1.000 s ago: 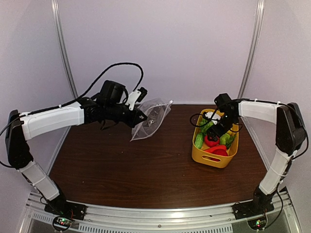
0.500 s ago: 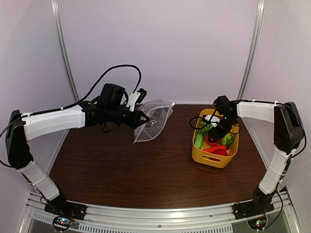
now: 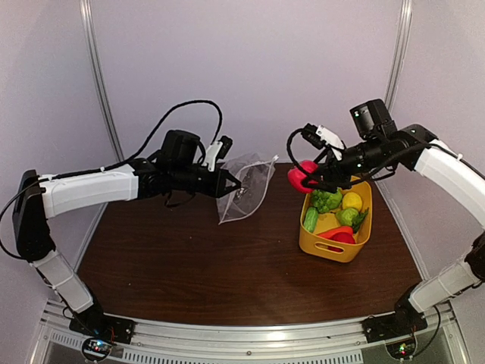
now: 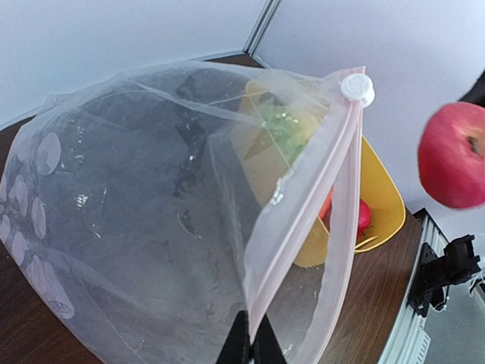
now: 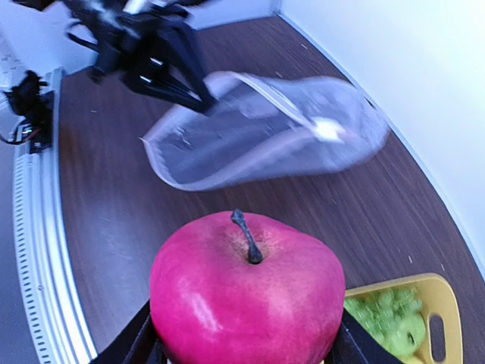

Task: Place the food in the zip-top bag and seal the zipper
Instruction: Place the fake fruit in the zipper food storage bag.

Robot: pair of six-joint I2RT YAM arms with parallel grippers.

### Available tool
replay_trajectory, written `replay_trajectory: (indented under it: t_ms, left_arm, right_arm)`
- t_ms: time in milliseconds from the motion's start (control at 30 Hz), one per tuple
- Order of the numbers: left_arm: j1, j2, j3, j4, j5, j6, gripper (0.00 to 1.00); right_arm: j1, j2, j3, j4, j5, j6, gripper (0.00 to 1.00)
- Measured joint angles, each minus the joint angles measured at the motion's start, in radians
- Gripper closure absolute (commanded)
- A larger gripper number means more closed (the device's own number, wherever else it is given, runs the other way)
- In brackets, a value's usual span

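The right claw (image 3: 305,179), closed around the red apple (image 5: 246,303), hangs between the yellow basket (image 3: 333,246) and the zip-top bag (image 4: 151,212), whose rim the left claw (image 4: 250,345) pinches above the tabletop (image 3: 227,265); loading step, judged barely begun: next, carry the apple into the bag's mouth and release.

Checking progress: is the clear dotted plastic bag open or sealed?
Open. In the left wrist view, the clear dotted plastic bag has its two pinkish rim strips spread apart below the white slider.
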Motion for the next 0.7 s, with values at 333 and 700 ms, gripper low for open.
replay_trajectory:
  t_ms: [333, 700]
  left_arm:
    - [-0.042, 0.024, 0.083, 0.006, 0.024, -0.064, 1.0]
    - [-0.066, -0.049, 0.084, 0.012, 0.052, -0.115, 1.0]
  right_arm:
    - [0.171, 0.168, 0.21, 0.05, -0.187, -0.005, 0.5]
    - [0.173, 0.211, 0.189, 0.149, -0.076, 0.063, 0.49]
